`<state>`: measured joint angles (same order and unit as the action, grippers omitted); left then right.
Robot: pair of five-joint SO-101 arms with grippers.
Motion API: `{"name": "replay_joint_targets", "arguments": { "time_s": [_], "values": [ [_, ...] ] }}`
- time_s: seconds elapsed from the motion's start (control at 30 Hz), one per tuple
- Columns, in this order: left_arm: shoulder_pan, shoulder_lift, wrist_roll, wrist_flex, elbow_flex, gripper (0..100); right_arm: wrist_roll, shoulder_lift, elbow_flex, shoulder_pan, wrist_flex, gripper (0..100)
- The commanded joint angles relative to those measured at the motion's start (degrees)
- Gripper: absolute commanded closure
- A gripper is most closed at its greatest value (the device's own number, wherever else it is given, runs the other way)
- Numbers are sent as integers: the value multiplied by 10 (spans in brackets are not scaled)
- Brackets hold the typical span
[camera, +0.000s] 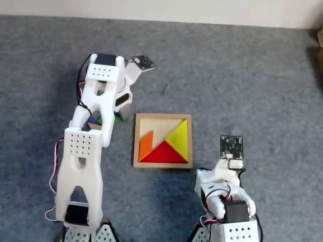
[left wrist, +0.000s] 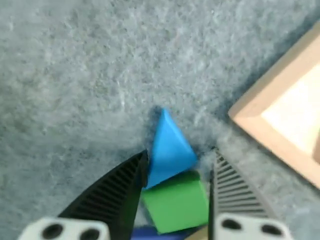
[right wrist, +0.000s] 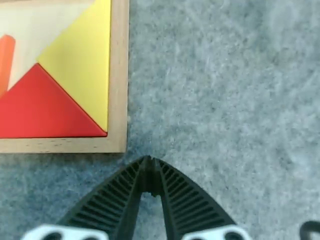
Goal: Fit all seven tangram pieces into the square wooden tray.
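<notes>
Left gripper is spread around the blue triangle, just beside the tray. It looks like the pickup step: next, pinch and lift. Right gripper is pressed together, empty.

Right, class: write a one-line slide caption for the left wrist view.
Left gripper open around a blue triangle and green square on grey carpet, beside the wooden tray.

The left arm is stretched well forward, left hand pointing down with fingers spread apart; the right arm sits folded back (close to its base), right hand pinched closed.
</notes>
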<state>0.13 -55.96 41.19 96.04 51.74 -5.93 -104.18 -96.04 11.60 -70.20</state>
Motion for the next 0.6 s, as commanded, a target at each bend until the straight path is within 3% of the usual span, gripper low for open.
{"name": "replay_joint_targets", "arguments": {
  "time_s": [0.0, 0.23, 0.57],
  "values": [
    [-20, 9, 18, 4, 29, 777, -4, -12, -62, -2, -3, 993],
    [-21, -23, 16, -30, 25, 777, -4, -12, -62, -2, -3, 993],
    [-14, -36, 14, -13, 64, 777, -4, -12, -62, -2, -3, 993]
  ]
}}
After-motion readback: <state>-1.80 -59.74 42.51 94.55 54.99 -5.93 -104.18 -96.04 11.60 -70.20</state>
